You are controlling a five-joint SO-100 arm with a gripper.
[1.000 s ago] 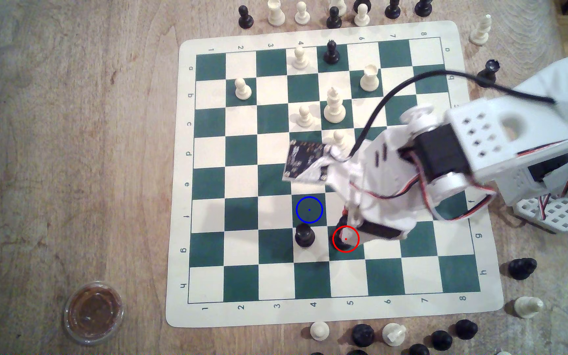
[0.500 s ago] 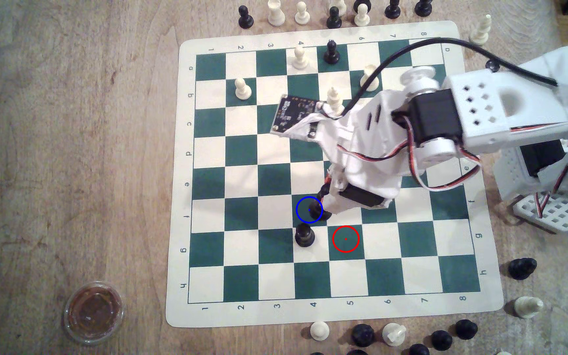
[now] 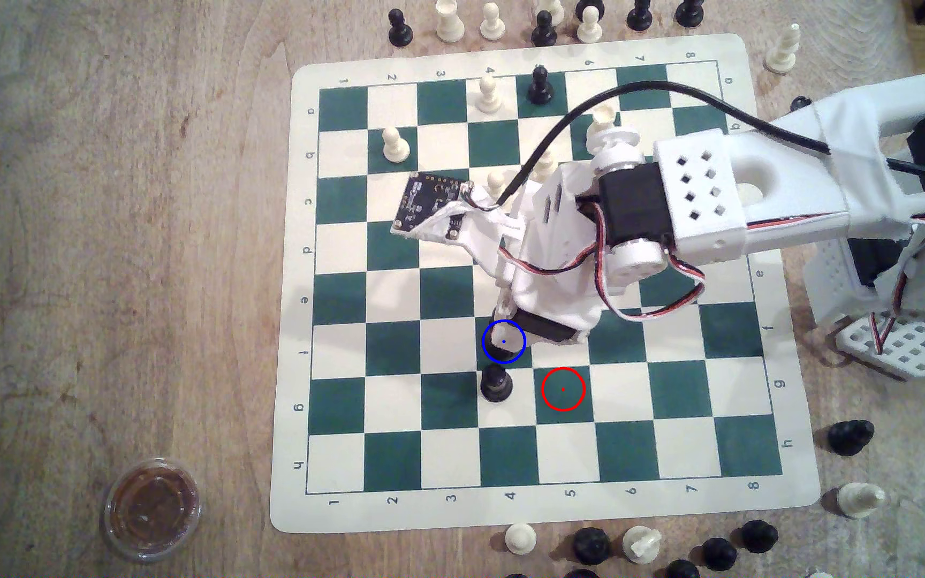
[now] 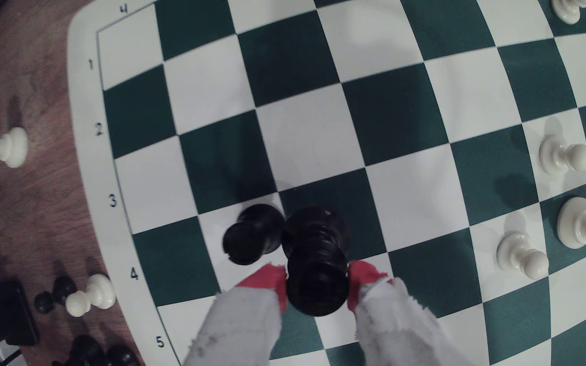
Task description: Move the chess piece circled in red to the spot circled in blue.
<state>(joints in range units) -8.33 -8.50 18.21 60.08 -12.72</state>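
Over the spot (image 3: 517, 355), claw (image 4: 317, 286) hides the gripped chess piece (image 4: 316, 267).

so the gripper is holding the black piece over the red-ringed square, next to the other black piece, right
Not quite. The gripper does hold the black piece, but the exterior view puts it at the blue-ringed square, not the red-ringed one, which is bare. The other black piece does stand right beside it.
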